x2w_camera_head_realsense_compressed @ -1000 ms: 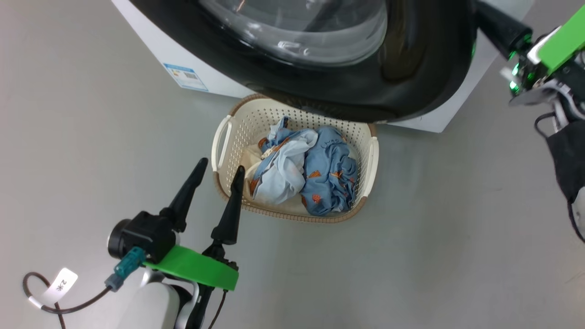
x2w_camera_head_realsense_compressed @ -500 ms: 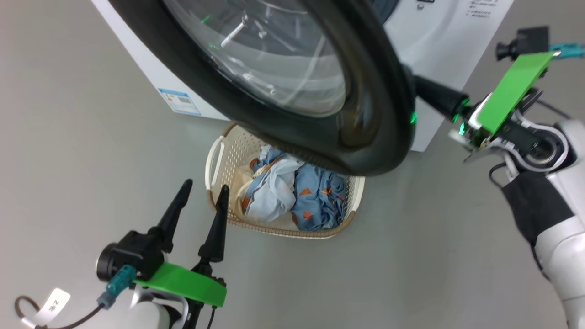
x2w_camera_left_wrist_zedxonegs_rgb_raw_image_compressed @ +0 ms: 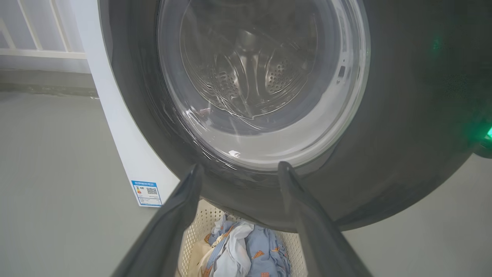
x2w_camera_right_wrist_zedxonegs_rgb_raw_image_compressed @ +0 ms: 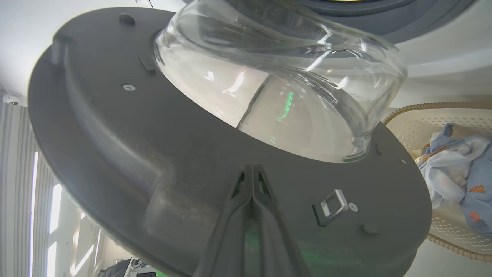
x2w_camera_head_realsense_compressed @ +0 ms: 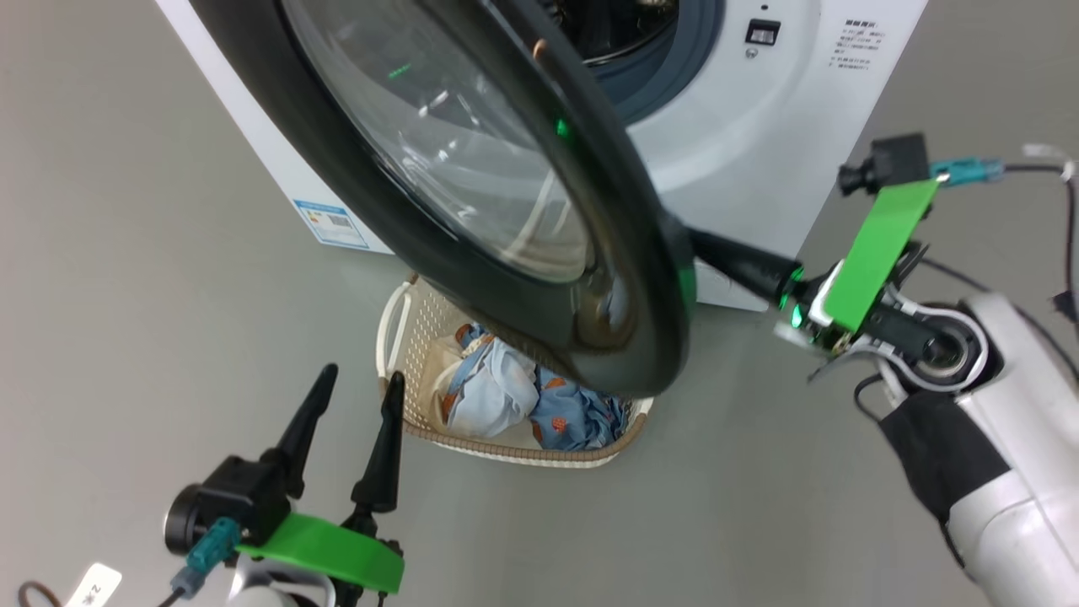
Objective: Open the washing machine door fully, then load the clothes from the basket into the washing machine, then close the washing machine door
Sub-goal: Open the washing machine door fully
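The door [x2w_camera_head_realsense_compressed: 472,194] stands part-way open, swung out from the washer [x2w_camera_head_realsense_compressed: 759,143]. In the head view its long axis runs from upper left to lower right. The glossy outer face is turned to the robot's left and the free edge points down toward the robot. Its lower rim hangs over the far part of the basket [x2w_camera_head_realsense_compressed: 419,337].

The right gripper [x2w_camera_right_wrist_zedxonegs_rgb_raw_image_compressed: 251,169] is clenched, fingers pressed flat together with nothing between them. The tips rest against the door's dark inner ring, just below the glass bowl. The right wrist view alone gives this inner face: screws, a metal latch hook [x2w_camera_right_wrist_zedxonegs_rgb_raw_image_compressed: 332,202] and the bowl bulging toward the washer. The left wrist view looks at the outer face and, through the glass, into the perforated steel drum [x2w_camera_left_wrist_zedxonegs_rgb_raw_image_compressed: 246,80]. The head view adds the grey gasket [x2w_camera_head_realsense_compressed: 674,67] at the opening and a blue label [x2w_camera_head_realsense_compressed: 330,223] low on the washer's side.

The basket sits on the floor [x2w_camera_head_realsense_compressed: 126,337] in front of the washer. It holds the clothes [x2w_camera_head_realsense_compressed: 506,400]: blue fabric with orange prints, a pale blue-white piece and a cream piece at the left end.

The left gripper [x2w_camera_head_realsense_compressed: 362,373] is spread and empty, near the basket's left end.
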